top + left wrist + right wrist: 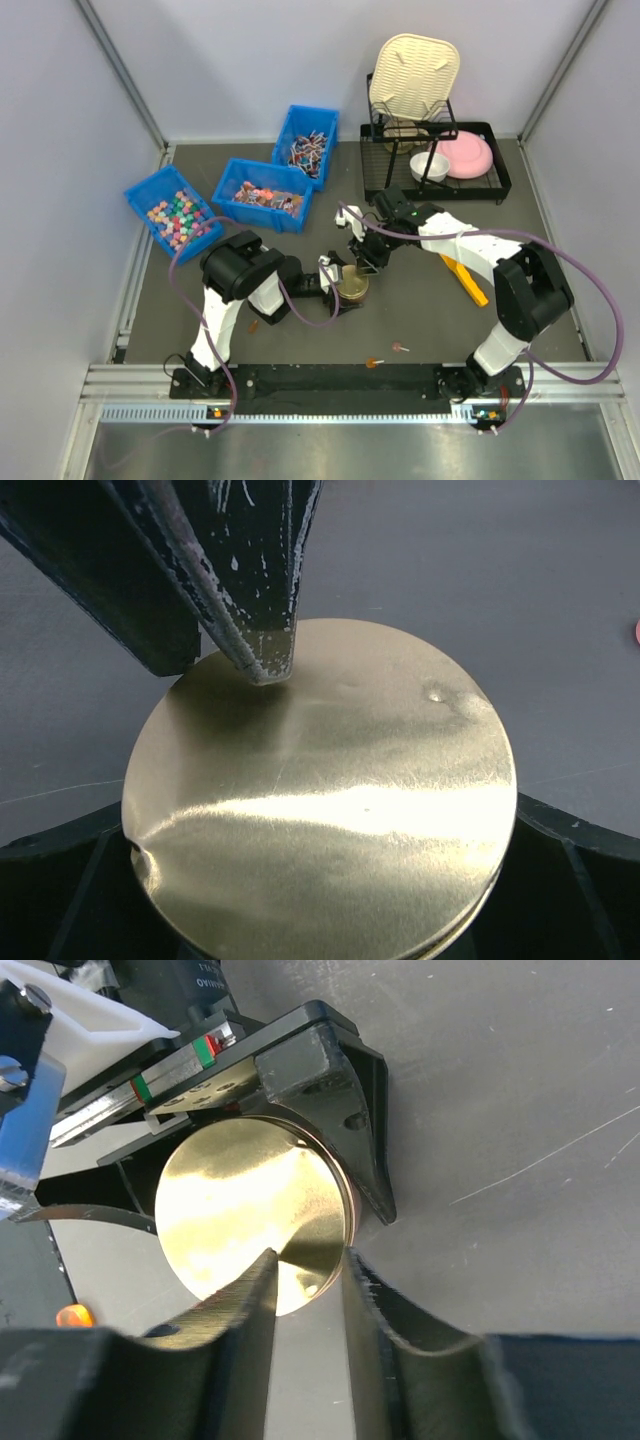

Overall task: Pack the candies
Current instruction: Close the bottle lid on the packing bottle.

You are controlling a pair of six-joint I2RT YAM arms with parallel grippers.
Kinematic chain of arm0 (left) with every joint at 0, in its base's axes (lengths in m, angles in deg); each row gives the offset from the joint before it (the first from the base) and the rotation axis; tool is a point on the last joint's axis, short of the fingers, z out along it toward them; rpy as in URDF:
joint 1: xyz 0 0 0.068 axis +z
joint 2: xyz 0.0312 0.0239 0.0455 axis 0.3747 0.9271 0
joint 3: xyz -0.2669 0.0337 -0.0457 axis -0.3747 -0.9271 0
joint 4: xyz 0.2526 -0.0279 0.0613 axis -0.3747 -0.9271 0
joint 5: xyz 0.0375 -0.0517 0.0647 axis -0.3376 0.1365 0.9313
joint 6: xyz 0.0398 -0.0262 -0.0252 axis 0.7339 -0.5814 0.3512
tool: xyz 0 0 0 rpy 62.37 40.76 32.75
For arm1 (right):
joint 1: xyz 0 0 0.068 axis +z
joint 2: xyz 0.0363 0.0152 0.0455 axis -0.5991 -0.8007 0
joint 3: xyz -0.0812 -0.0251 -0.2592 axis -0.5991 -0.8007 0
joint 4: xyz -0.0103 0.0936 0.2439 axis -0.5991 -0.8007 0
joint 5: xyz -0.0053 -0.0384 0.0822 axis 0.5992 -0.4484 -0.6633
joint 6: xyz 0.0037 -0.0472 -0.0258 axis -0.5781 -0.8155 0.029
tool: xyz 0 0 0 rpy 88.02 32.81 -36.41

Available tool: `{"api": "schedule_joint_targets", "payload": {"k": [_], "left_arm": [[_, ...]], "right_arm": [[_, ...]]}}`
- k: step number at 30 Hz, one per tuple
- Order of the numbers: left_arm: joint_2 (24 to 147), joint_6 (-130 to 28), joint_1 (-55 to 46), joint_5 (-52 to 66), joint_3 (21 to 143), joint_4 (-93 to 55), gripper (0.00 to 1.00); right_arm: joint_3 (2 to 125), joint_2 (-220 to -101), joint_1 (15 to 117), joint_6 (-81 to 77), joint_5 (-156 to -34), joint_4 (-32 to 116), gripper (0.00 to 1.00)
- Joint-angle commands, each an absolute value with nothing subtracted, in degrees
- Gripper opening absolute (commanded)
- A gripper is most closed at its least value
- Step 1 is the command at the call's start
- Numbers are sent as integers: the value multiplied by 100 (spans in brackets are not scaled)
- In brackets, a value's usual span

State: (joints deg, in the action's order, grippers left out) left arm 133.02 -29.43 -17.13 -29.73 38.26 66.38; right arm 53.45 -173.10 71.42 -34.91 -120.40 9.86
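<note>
The candies (262, 195), tiny red, orange and pink wrapped sweets, fill the middle blue bin at the back left. A jar with a round gold lid (352, 286) stands on the table between the arms. My left gripper (338, 284) is open around the jar; its black fingers (60, 880) flank the lid (320, 810), as the right wrist view also shows. My right gripper (360, 256) hovers over the lid's far edge, narrowly open and empty (307, 1265). One of its fingertips (268, 662) touches the lid (240, 1210).
A blue bin of pastel cube sweets (175, 215) and one of blue-and-red stick sweets (308, 150) flank the candy bin. A yellow scoop (465, 280) lies right of the jar. A black rack (500, 180) holds bowls. Stray candies (400, 348) lie near the front.
</note>
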Motion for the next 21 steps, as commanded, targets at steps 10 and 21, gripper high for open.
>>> {"api": "schedule_joint_targets", "payload": {"k": [10,21], "left_arm": [[13652,-2512,-1675,-2802,3708,7615,99],[13643,-2530,-1675,-2802,3717,7615,93]], "right_arm": [[5732,-16944,7223,-3713,-11713,961,53],[6242,-17454,7223,-3616,-12064,935,52]]}}
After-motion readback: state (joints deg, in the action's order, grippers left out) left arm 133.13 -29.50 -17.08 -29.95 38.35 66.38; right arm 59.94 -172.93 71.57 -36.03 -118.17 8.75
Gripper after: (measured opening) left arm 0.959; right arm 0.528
